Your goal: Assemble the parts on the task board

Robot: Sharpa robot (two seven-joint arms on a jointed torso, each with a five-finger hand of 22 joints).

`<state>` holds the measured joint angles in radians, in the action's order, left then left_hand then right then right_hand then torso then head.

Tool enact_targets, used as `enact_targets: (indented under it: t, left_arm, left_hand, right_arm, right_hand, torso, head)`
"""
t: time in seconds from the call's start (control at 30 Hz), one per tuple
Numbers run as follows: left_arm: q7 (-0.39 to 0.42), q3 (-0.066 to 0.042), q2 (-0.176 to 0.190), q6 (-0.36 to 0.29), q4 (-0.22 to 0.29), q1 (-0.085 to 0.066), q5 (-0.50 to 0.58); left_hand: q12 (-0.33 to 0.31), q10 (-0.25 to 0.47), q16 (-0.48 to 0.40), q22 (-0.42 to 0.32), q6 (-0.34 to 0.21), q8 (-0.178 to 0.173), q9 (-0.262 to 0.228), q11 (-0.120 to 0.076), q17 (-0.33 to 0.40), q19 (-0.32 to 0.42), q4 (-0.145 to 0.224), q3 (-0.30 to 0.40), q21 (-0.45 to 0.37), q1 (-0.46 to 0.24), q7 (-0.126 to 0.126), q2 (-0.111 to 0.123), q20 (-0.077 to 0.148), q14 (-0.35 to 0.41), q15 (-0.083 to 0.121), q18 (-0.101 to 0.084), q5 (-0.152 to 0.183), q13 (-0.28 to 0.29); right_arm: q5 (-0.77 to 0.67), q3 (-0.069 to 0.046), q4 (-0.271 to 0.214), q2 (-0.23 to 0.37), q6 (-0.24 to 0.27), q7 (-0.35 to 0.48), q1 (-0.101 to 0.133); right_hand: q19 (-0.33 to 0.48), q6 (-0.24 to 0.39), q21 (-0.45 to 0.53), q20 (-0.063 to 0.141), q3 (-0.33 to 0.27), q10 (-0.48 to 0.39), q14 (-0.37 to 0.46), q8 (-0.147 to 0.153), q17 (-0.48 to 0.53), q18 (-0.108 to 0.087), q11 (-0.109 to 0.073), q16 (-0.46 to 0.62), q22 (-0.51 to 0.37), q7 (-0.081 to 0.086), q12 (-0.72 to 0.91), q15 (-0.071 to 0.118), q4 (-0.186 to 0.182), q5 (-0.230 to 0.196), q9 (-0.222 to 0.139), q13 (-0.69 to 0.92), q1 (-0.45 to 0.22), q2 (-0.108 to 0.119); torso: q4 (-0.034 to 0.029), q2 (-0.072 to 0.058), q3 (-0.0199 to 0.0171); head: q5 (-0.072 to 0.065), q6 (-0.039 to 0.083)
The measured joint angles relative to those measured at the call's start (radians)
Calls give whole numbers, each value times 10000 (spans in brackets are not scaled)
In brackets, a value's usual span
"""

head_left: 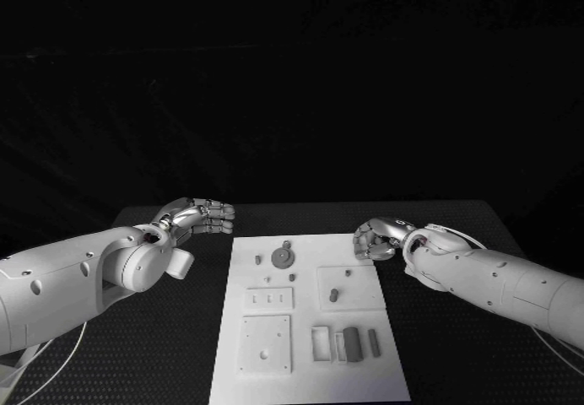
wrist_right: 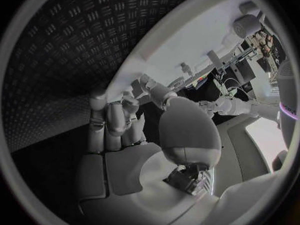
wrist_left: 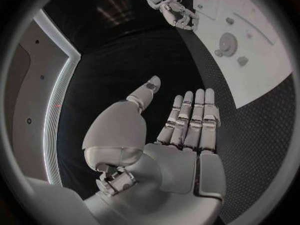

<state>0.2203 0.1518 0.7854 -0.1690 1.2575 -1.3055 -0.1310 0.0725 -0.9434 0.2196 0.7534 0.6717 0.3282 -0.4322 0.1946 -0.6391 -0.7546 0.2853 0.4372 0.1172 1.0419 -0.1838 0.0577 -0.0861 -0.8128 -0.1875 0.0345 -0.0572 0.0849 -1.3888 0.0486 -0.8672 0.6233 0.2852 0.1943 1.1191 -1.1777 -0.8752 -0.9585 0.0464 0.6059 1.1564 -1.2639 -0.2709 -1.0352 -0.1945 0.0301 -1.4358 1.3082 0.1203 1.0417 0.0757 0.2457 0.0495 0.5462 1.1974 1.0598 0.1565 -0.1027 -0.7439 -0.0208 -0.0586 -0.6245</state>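
**Q:** Looking down from the head camera, what lies on the table?

**A:** A white task board (head_left: 307, 325) sits in the middle of a black table (head_left: 159, 337), running from near the robot out toward the far side. Grey parts rest on it. Near its far end is a round, gear-like part (head_left: 283, 256). In the middle right, a raised square pad (head_left: 349, 287) carries a small oval part (head_left: 333, 295).

**Q:** Are there any trays or recesses, and what is in them?

**A:** Yes. At the near right, an open rectangular frame (head_left: 321, 344) lies beside a dark block (head_left: 352, 343) and a thinner bar (head_left: 374, 342), side by side. At middle left, a small plate (head_left: 269, 299) has short slots. Near left, a larger square plate (head_left: 264, 343) shows a few small holes. Whether the slots hold anything is too small to tell.

**Q:** Where are the hands?

**A:** The left hand (head_left: 200, 216) hovers beside the board's far left corner, over bare table. In its wrist view, its fingers (wrist_left: 194, 120) lie straight and close together, thumb apart, holding nothing. The right hand (head_left: 377, 238) is at the board's far right corner, fingers (wrist_right: 119, 117) curled inward at the board's edge. I cannot tell whether it grips anything.
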Motion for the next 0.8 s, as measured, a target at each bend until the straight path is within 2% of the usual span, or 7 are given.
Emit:
enact_targets:
  t: [0.1,0.33,0.5,0.8]
  left_arm:
    - [-1,0,-2,2,1,0,-1]
    - [-1,-3,4,3,3,1,-2]
    - [-2,-3,4,5,3,1,-3]
    - [-9,-2,13,8,3,0,-4]
  left_hand:
    - [0,0,0,0,0,0,0,0,0,0,0,0,0,0,0,0,0,0,0,-43,0,0]
    - [0,0,0,-1,0,0,0,0,2,0,0,0,0,0,0,0,0,0,0,-44,0,0]
    - [0,0,0,-1,0,0,-1,0,3,0,0,0,0,0,0,0,0,0,0,-46,0,0]
    - [0,0,0,-1,0,0,9,0,4,0,0,0,0,0,0,0,0,0,0,-47,0,0]
  right_arm:
    - [3,-1,-20,4,-4,1,-4]
    - [9,-1,-95,0,-34,16,-18]
    - [15,-4,-81,-3,-48,24,-18]
    - [27,-6,-52,-10,-74,39,-18]
  right_hand:
    - [0,-21,0,0,0,0,-10,0,0,0,0,0,0,-20,0,10,0,0,1,-5,0,-78]
    - [0,-113,0,-1,-14,38,-43,-22,-82,0,-38,-45,0,-13,41,42,40,0,29,-20,0,-78]
    - [-53,-244,-40,20,-18,109,-133,-52,-213,0,-108,-107,0,-97,41,130,72,0,81,-32,17,-228]
    - [-59,-380,-76,20,-25,145,-188,-138,-242,0,-144,-145,0,-198,78,120,140,0,179,-59,-16,-359]
  torso:
    - [0,-1,1]
    - [4,-1,0]
    - [2,0,0]
    - [2,0,-8]
  head:
    - [-5,-3]
    - [-7,-11]
    - [-21,-19]
    - [-14,-26]
